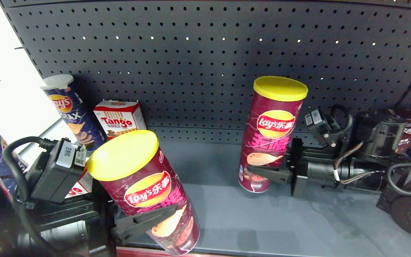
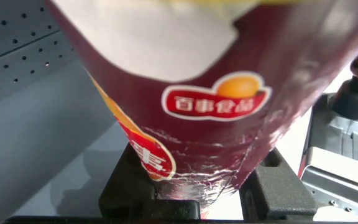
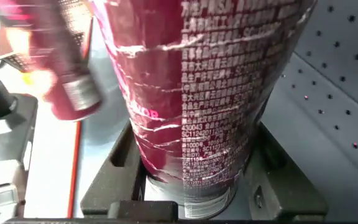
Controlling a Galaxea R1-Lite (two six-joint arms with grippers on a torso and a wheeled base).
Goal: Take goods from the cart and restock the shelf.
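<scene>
Two maroon crisp cans with yellow lids, each in a pincer, at the shelf (image 1: 298,221).

Left gripper (image 1: 148,214): closed low on the tilted can (image 1: 145,189). The can's lid leans away from the shelf's front edge and its base sits over that edge. The tilt probably comes from the can being carried in, so it needs righting before it is set down.

Right gripper (image 1: 262,175): clamped from the side near the base of the upright can (image 1: 273,132), toward the shelf's back. The low side grip keeps the can vertical for placing. Whether its base touches the shelf cannot be told.

At the shelf's left end stand a blue can (image 1: 71,110) and a wafer box (image 1: 120,117), so the stocked row presumably continues from there.
</scene>
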